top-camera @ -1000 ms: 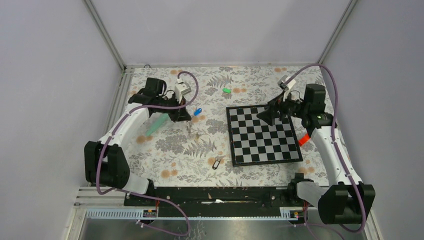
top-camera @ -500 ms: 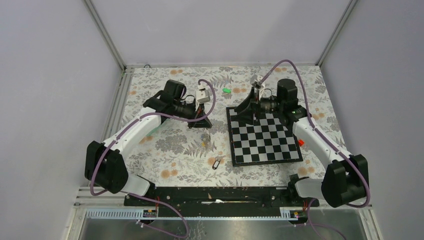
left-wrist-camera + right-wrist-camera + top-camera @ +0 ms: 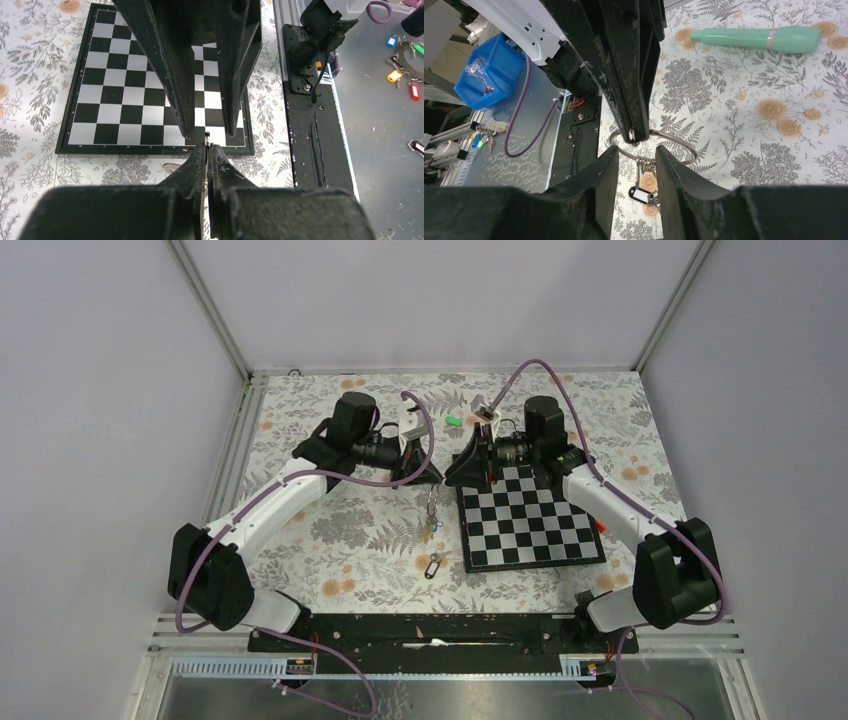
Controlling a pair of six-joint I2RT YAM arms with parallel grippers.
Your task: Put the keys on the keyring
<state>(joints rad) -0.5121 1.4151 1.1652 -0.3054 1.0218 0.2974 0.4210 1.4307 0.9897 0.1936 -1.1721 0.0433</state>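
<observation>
My left gripper (image 3: 437, 480) is shut on the keyring (image 3: 433, 508), a thin silvery ring held above the floral table with small keys dangling under it. My right gripper (image 3: 450, 478) faces it tip to tip at the chessboard's left edge. In the right wrist view the left gripper (image 3: 636, 135) pinches the keyring (image 3: 676, 150), and my right gripper (image 3: 636, 152) stands open, one finger on each side of the ring's near arc and apart from it. The black-tagged key (image 3: 432, 566) lies on the table nearer the bases. The green key (image 3: 453, 421) lies at the back.
The chessboard (image 3: 530, 525) lies right of the grippers, directly under the right arm. A teal stick (image 3: 754, 39) lies on the table behind the left gripper. The black base rail (image 3: 430, 630) runs along the near edge.
Both arms swung in to the middle until their tips met. The left one carried the keyring up and to the right. The right gripper's jaws narrowed around the ring.
</observation>
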